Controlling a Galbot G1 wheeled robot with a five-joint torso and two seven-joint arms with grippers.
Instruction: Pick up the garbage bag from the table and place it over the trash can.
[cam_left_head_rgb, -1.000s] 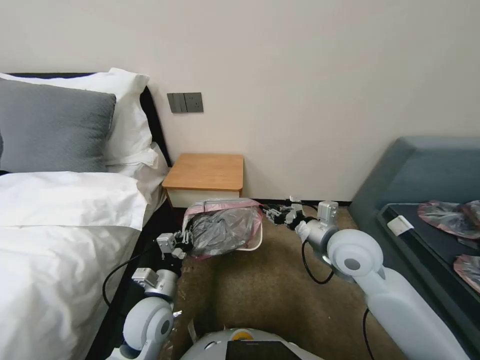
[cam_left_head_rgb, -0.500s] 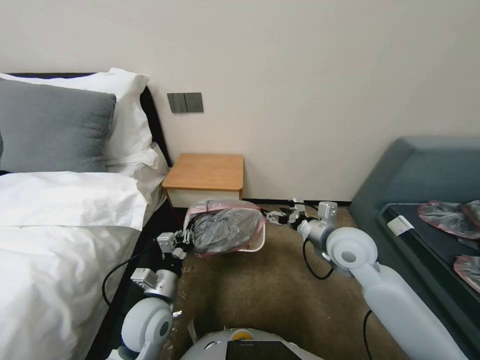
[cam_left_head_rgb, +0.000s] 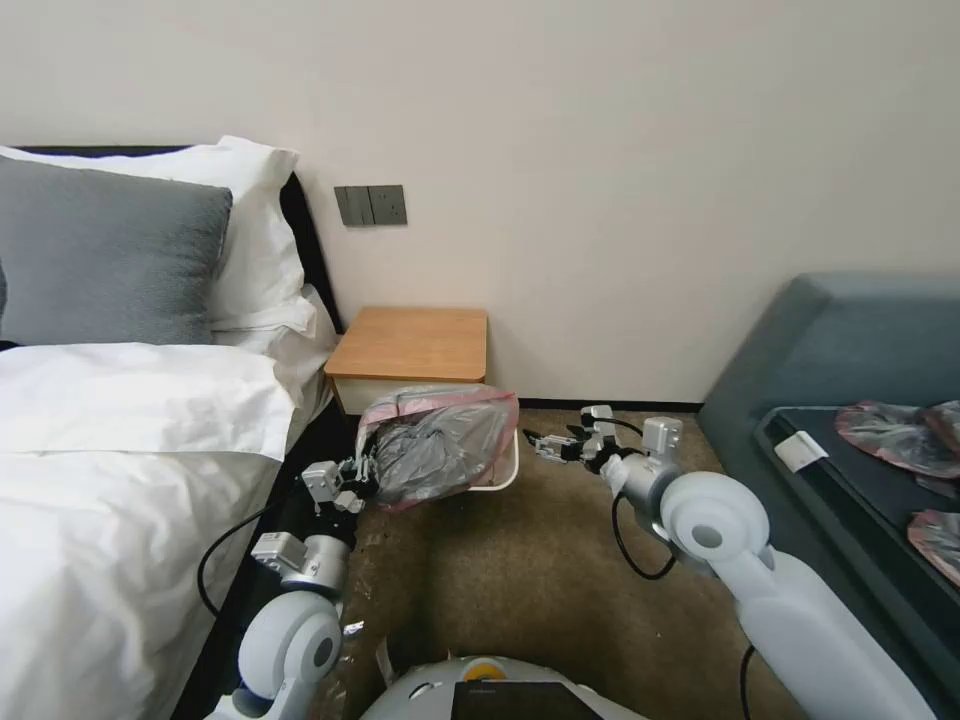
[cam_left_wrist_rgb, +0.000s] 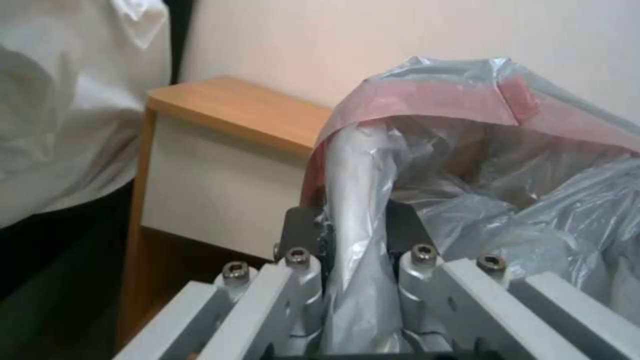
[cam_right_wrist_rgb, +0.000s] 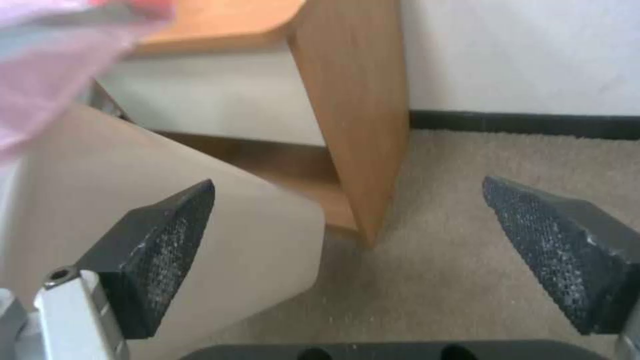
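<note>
The right gripper (cam_left_head_rgb: 535, 441) has pulled back from the garbage bag (cam_left_head_rgb: 440, 440), and the bag has tipped up a little.

The bag is thin, crinkly grey plastic with a pink rim, puffed over the smooth beige trash can (cam_left_head_rgb: 500, 478) on the rough brown carpet (cam_left_head_rgb: 540, 580). Behind them stands the wooden bedside table (cam_left_head_rgb: 412, 343), between the bed (cam_left_head_rgb: 120, 460) and the blue-grey sofa (cam_left_head_rgb: 850, 350). The left gripper (cam_left_wrist_rgb: 353, 225) has its jaws pinching a fold of the bag at its near edge. The right gripper's jaws are spread wide, just beside the can, not touching the bag.
</note>
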